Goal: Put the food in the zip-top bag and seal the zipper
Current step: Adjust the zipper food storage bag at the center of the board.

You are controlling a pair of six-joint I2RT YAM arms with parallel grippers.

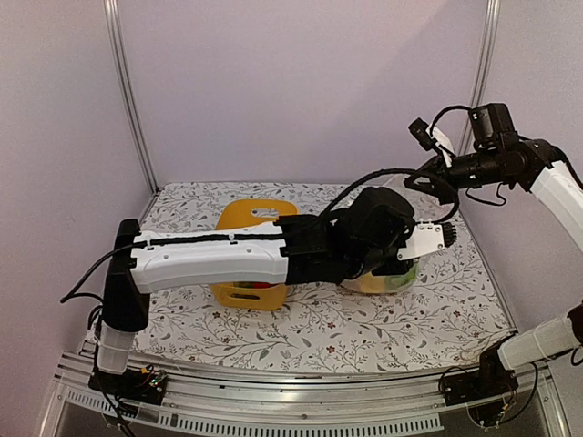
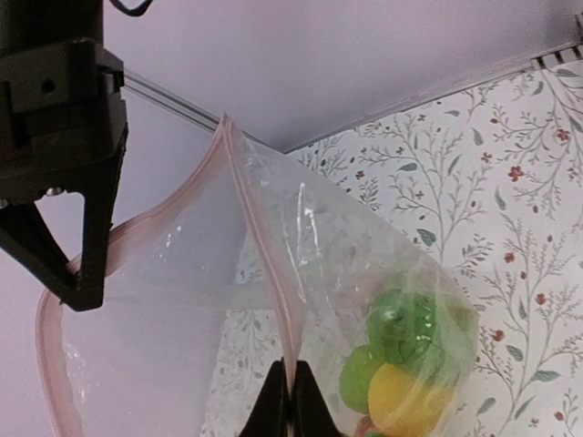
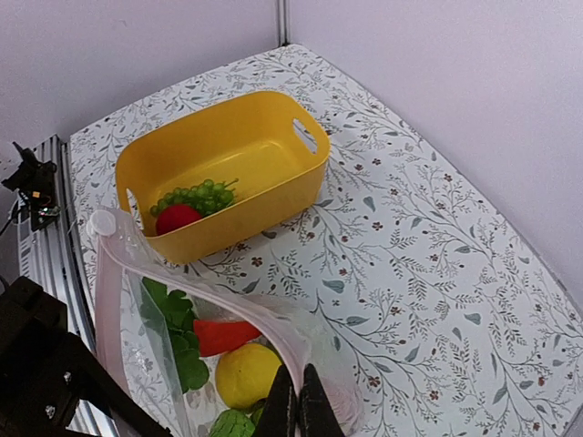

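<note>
We hold the clear crinkly zip-top bag (image 2: pixel 355 264) up above the flowered table (image 3: pixel 437 273) with both arms. The left hand (image 2: pixel 287 405) is closed on the thin pale pink zipper strip (image 2: pixel 258 228), which passes between its fingertips. The right hand (image 3: pixel 297 405) is also pinched shut on the same strip, at another place. Between the two grips the mouth is open as a wide loop, and the long axis of the strip runs from the right hand toward 10 o'clock in the right wrist view.

A round yellow toy fruit (image 3: pixel 244 373), a green leafy piece (image 3: pixel 178 323) and an orange-red piece (image 3: pixel 223 332) are already inside the bag. A bunch of small green toy grapes (image 3: pixel 196 195) and a round red piece (image 3: pixel 176 218) are not yet in it. They lie in the yellow plastic tub (image 3: pixel 264 209), at about 11 o'clock from the right hand and beyond the open mouth.

In the top view the tub is at 9 o'clock from the bag, directly under the left forearm. We judge therefore that the left hand is nearer to this food, but it must first let go of the strip.
</note>
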